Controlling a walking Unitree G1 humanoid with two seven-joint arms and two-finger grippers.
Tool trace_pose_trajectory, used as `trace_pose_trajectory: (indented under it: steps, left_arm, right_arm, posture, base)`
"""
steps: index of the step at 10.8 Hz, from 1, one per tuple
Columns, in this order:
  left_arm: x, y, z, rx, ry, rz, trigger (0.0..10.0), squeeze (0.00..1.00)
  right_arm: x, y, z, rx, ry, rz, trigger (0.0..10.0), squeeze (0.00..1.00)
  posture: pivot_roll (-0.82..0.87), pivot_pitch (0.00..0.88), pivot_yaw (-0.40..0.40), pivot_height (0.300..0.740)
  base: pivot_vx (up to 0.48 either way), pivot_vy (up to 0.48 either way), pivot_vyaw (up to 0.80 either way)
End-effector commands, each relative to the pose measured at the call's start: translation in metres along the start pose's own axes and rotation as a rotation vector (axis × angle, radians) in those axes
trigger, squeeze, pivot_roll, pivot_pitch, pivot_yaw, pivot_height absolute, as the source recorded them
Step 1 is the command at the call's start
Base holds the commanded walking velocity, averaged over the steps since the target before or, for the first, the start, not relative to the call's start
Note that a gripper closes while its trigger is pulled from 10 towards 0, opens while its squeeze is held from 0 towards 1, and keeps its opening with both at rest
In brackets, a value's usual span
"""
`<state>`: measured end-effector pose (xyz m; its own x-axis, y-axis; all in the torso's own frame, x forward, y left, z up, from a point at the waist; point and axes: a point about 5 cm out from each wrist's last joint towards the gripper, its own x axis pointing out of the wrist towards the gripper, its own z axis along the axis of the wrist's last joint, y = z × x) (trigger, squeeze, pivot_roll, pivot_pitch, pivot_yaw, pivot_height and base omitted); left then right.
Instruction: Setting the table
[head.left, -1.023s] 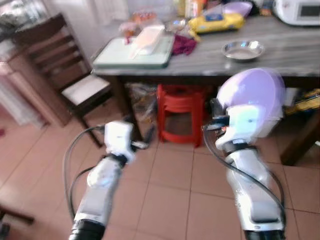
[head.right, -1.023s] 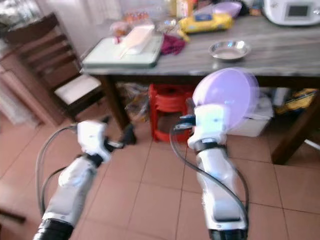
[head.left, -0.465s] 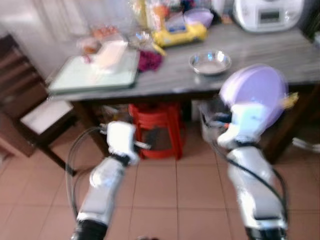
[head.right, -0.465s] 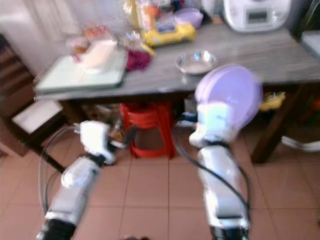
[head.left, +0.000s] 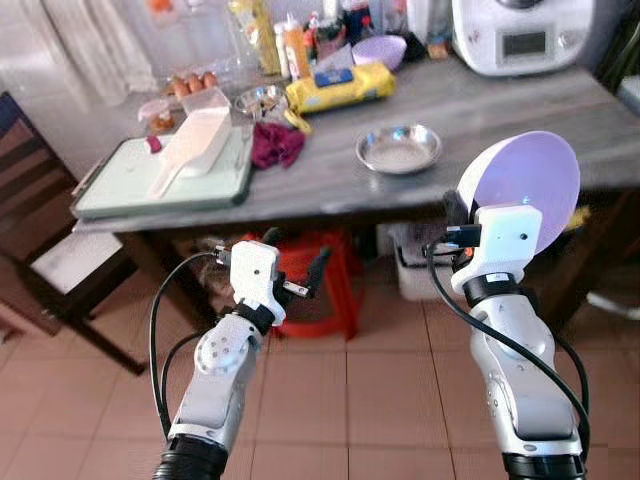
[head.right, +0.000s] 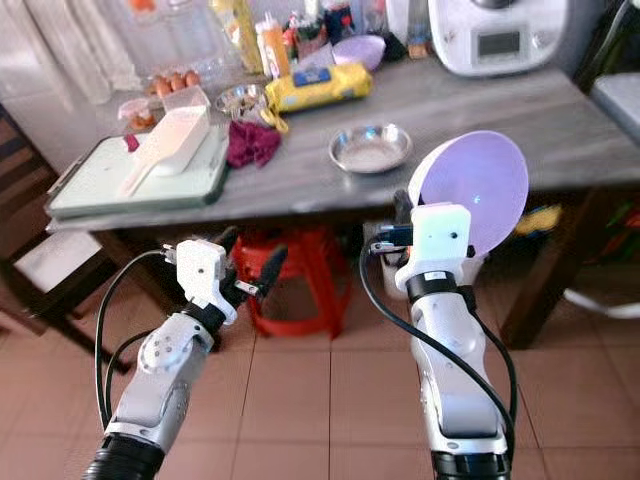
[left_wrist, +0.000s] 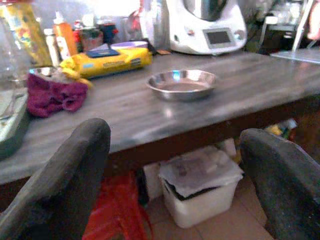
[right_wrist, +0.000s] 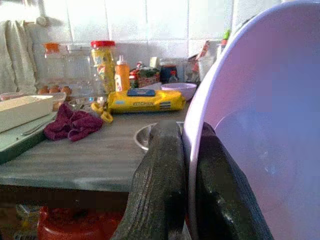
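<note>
My right gripper (right_wrist: 187, 165) is shut on the rim of a lilac bowl (head.left: 525, 185), holding it upright just in front of the grey table's (head.left: 530, 100) near edge, well above tabletop height. A steel bowl (head.left: 398, 148) sits on the table, left of the lilac bowl and farther back. My left gripper (head.left: 295, 262) is open and holds nothing. It hangs a little higher than the table edge, in front of the red stool (head.left: 325, 295). In the left wrist view its two fingers (left_wrist: 65, 180) frame the steel bowl (left_wrist: 181, 82) and the table edge.
On the table are a green tray (head.left: 130, 190) carrying a white container (head.left: 195, 140), a maroon cloth (head.left: 277, 143), a yellow packet (head.left: 335, 88), a lilac bowl (head.left: 378, 50), bottles and a white appliance (head.left: 510, 35). A wooden chair (head.left: 50, 250) stands left. A white bin (left_wrist: 200, 182) sits under the table.
The whole view has shifted and sharpened as the camera came nearer to the table. The right gripper still holds the lilac bowl upright. The left gripper sits at about the same height, its fingers spread.
</note>
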<state>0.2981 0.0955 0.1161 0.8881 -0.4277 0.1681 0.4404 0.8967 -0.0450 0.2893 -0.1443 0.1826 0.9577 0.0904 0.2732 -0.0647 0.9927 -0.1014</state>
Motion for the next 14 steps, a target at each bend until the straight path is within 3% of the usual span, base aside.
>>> trace_pose_trajectory:
  steps: [1, 14]
  left_arm:
    - [-0.0034, 0.0101, 0.0013, 0.023, 0.004, 0.020, 10.0, 0.00]
    - [-0.0044, 0.0049, 0.0024, 0.013, -0.008, -0.018, 10.0, 0.00]
  right_arm:
    - [0.0019, 0.0080, 0.0037, 0.015, -0.016, 0.023, 10.0, 0.00]
    - [0.0026, 0.0122, 0.0039, -0.016, -0.026, 0.034, 10.0, 0.00]
  posture:
    - [-0.11, 0.078, 0.132, 0.740]
    - [-0.11, 0.082, 0.134, 0.740]
  base:
    - [0.375, 0.000, 0.00]
    - [0.400, 0.000, 0.08]
